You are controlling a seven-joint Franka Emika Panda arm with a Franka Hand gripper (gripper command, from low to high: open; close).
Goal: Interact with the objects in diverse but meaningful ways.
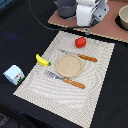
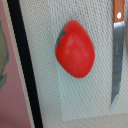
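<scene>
A red tomato-like ball [image 1: 80, 42] with a green stem lies at the far edge of the woven beige placemat [image 1: 35, 82]. It sits large in the middle of the wrist view [image 2: 75, 48]. My gripper [image 1: 87, 30] hangs just above and behind it, apart from it. Its fingers are too blurred in the exterior view to read and do not show in the wrist view. A yellow banana [image 1: 43, 60] lies at the mat's edge on the exterior view's left. A small white-blue carton [image 1: 14, 74] stands off the mat on the black cloth. A grey pan [image 1: 65, 7] sits at the back.
A round tan plate [image 1: 69, 65] sits mid-mat, between an orange-handled knife [image 1: 80, 56] and a fork [image 1: 65, 79]. The knife blade [image 2: 117, 65] lies close beside the tomato. A pinkish board [image 1: 112, 27] at the back holds a bowl [image 1: 123, 17].
</scene>
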